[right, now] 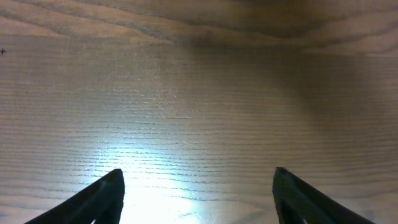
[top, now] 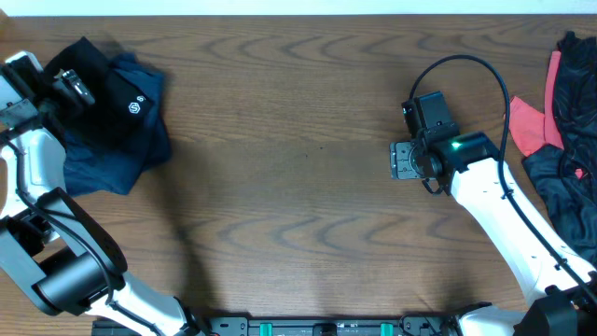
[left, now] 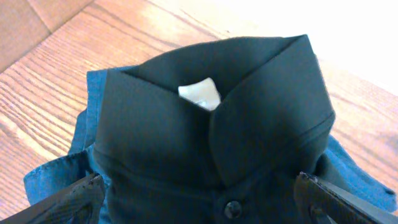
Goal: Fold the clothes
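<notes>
Right gripper (right: 198, 173): fingers spread, nothing between them, hovering over bare worktop (top: 280, 140), mid-table.
Left gripper (left: 199, 186): fingers wide apart, flanking black shirt (left: 249, 112) near button (left: 232, 208); not clamped. Beyond: collar, white label (left: 200, 94).
Shirt lies folded atop blue garment (top: 103, 163), far left corner.
Unfolded pile at right edge: black garment (top: 569, 187), coral-red piece (top: 527, 126).
Judgement: stack looks done, pile next. Lift left gripper straight up, no snagging collar. Right gripper should pinch one layer only, drag it to open middle.
</notes>
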### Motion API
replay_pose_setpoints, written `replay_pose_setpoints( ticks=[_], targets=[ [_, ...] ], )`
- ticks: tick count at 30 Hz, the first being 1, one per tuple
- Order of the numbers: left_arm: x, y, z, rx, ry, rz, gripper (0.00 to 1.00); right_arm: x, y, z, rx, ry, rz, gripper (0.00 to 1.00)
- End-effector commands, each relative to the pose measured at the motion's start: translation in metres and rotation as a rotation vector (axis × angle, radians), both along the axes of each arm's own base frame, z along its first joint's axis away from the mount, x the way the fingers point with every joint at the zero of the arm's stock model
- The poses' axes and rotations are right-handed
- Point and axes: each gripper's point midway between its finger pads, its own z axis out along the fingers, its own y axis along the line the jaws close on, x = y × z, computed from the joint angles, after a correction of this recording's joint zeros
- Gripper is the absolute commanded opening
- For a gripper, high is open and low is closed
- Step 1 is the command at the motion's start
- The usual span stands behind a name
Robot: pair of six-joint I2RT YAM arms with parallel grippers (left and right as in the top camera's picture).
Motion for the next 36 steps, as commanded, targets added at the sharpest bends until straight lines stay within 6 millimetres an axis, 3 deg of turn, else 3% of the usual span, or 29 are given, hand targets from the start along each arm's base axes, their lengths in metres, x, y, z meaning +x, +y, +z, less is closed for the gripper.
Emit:
replay_pose_setpoints(
  ticks=[1, 6, 8, 11, 18, 20, 24, 27, 31, 33, 36],
  targets=[
    [0.003, 0.0, 0.061, -0.011, -0.151, 0.056, 0.98, 0.001, -0.006, 0.004, -0.007, -0.012, -0.021, 0.8],
    [0.009, -0.031, 0.131, 0.011, -0.325, -0.034, 0.98, 0.002, -0.006, 0.004, -0.005, -0.017, -0.021, 0.92],
    [0.011, -0.052, 0.15, 0.018, -0.36, -0.082, 0.98, 0.004, -0.004, 0.004, 0.005, -0.021, -0.018, 0.99],
    [0.017, -0.093, 0.158, 0.0, -0.358, -0.163, 0.98, 0.009, 0.004, 0.007, 0.047, -0.041, -0.004, 0.99],
    [0.032, -0.241, 0.12, -0.09, -0.198, -0.466, 0.98, 0.039, 0.031, 0.024, 0.177, -0.172, 0.041, 0.99],
    [0.025, -0.285, 0.102, -0.09, -0.12, -0.572, 0.98, 0.048, 0.033, 0.031, 0.186, -0.217, 0.041, 0.99],
    [-0.002, -0.342, 0.068, -0.121, 0.046, -0.694, 0.98, 0.062, 0.03, 0.041, 0.22, -0.284, -0.003, 0.99],
    [-0.03, -0.351, 0.042, -0.14, 0.203, -0.698, 0.98, 0.069, 0.017, 0.044, 0.224, -0.306, -0.046, 0.99],
    [-0.058, -0.315, 0.021, -0.059, 0.376, -0.563, 0.98, 0.065, -0.018, 0.046, 0.206, -0.293, -0.128, 0.99],
    [-0.069, -0.296, 0.022, -0.021, 0.419, -0.506, 0.98, 0.057, -0.035, 0.05, 0.198, -0.282, -0.169, 0.99],
    [-0.083, -0.286, 0.036, -0.013, 0.417, -0.481, 0.98, 0.041, -0.056, 0.063, 0.186, -0.283, -0.214, 0.99]
  ],
)
